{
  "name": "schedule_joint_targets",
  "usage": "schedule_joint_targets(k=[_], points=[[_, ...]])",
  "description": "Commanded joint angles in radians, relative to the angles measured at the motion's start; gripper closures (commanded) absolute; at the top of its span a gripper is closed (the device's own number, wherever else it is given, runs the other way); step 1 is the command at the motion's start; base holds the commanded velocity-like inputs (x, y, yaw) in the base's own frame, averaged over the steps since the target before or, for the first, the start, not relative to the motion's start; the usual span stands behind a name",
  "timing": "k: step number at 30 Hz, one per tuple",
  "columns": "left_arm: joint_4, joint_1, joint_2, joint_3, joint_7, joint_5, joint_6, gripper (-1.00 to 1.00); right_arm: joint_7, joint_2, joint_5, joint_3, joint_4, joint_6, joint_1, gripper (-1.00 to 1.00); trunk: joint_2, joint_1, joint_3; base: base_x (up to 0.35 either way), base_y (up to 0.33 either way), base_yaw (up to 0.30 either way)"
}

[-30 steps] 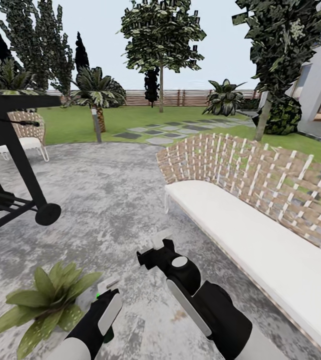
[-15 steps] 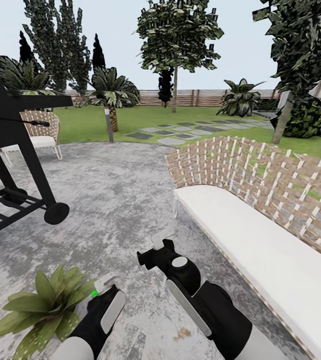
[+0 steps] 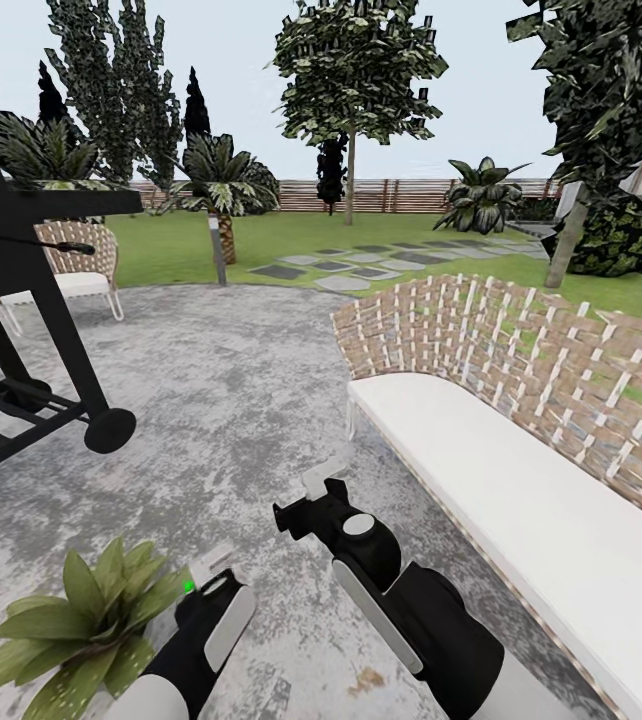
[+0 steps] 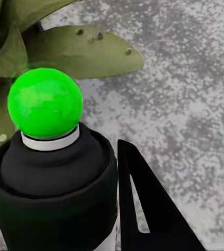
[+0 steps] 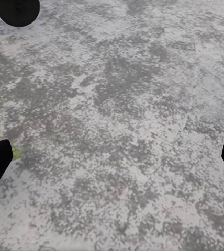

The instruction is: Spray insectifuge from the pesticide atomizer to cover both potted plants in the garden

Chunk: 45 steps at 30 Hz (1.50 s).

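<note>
Left tool (image 3: pixel 206 585) clamped closed, right tool (image 5: pixel 112 157) spread wide

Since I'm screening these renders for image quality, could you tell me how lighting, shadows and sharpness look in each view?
Head view: flat, even daylight, with hardly any cast shadow under the grill or bench. Left wrist view: the atomizer is close yet sharp, without glare. Right wrist view: the patio texture looks grainy and evenly lit.

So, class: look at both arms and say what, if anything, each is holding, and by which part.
The left gripper holds the spray bottle by its body, the green tip clear above. The right gripper holds nothing.
</note>
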Motion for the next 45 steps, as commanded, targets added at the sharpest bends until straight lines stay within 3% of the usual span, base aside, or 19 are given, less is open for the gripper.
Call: schedule_joint_targets(k=[1,6,9,11,12,14,17,21,24,26,28,30,33,39,41,42,43,45], points=[[0.005,-0.001,0.000,-0.001,0.000,0.008,0.013,1.00,0.000,0.000,0.000,0.000,0.000,0.000,0.000,-1.00,0.000,0.000,0.000,0.000,0.000,0.000],[0.069,-0.027,0.002,0.000,-0.065,0.025,0.051,1.00,0.000,0.000,0.000,0.000,0.000,0.000,0.000,-1.00,0.000,0.000,0.000,0.000,0.000,0.000],[0.078,-0.031,0.003,0.003,-0.068,0.023,0.044,1.00,0.000,0.000,0.000,0.001,0.000,0.000,0.000,-1.00,0.000,0.000,0.000,0.000,0.000,0.000],[0.067,-0.031,0.003,0.055,-0.023,0.020,-0.009,1.00,0.000,0.000,0.000,0.001,0.000,0.000,0.000,-1.00,0.000,0.000,0.000,0.000,0.000,0.000],[0.045,-0.031,0.001,0.073,0.060,0.018,-0.051,1.00,0.000,0.000,0.000,0.002,0.000,0.000,0.000,-1.00,0.000,0.000,0.000,0.000,0.000,0.000],[0.013,-0.025,-0.005,0.079,0.187,0.019,-0.127,1.00,0.000,0.000,0.001,0.002,0.001,0.000,0.000,-1.00,0.000,0.000,0.000,0.000,0.000,0.000],[0.010,-0.021,-0.007,0.074,0.239,0.019,-0.201,1.00,0.000,0.000,0.005,0.003,0.001,0.000,0.000,-1.00,0.000,0.000,0.000,0.000,0.000,0.000],[-0.034,-0.021,-0.007,-0.091,0.285,0.019,-0.213,1.00,0.000,0.000,0.007,0.003,0.001,0.000,0.000,-1.00,0.000,0.000,0.000,0.000,0.000,0.000],[-0.070,-0.017,-0.004,-0.114,0.306,0.025,-0.214,1.00,0.002,0.000,0.004,0.004,0.004,0.007,0.000,-1.00,0.000,0.000,0.000,0.000,0.000,0.000],[-0.077,-0.016,0.000,-0.115,0.315,0.063,-0.213,1.00,0.003,0.000,0.003,0.005,0.005,0.012,0.000,-1.00,0.000,0.000,0.000,0.000,0.000,0.000],[-0.091,-0.016,0.008,-0.112,0.316,0.144,-0.208,1.00,0.002,0.000,0.005,0.005,0.006,0.012,0.000,-1.00,0.000,0.000,0.000,0.000,0.000,0.000],[-0.099,-0.016,0.014,-0.112,0.317,0.192,-0.206,1.00,0.002,0.000,0.006,0.005,0.007,0.012,0.000,-1.00,0.000,0.000,0.000,0.000,0.000,0.000],[-0.122,-0.016,0.017,-0.112,0.334,0.212,-0.204,1.00,0.001,0.000,0.006,0.005,0.007,0.012,0.000,-1.00,0.000,0.000,0.000,0.000,0.000,0.000],[-0.199,-0.001,0.033,-0.103,0.420,0.215,-0.195,1.00,0.001,0.000,0.006,0.005,0.007,0.012,0.000,-1.00,0.000,0.000,0.000,0.000,0.000,0.000],[-0.201,0.000,0.043,-0.100,0.412,0.216,-0.158,1.00,0.000,0.000,0.007,0.005,0.006,0.009,0.000,-1.00,0.000,0.000,0.000,0.000,0.000,0.000],[-0.195,0.001,0.046,-0.098,0.382,0.221,-0.136,1.00,0.000,0.000,0.008,0.005,0.005,0.007,0.000,-1.00,0.000,0.000,0.000,0.000,0.000,0.000],[-0.144,0.000,0.046,-0.100,0.293,0.243,-0.124,1.00,0.000,0.000,0.008,0.006,0.004,0.007,0.000,-1.00,0.000,0.000,0.000,0.000,0.000,0.000],[-0.146,-0.001,0.058,-0.079,0.276,0.245,-0.123,1.00,0.000,0.000,0.008,0.005,0.005,0.008,0.000,-1.00,0.000,0.000,0.000,0.000,0.000,0.000]])
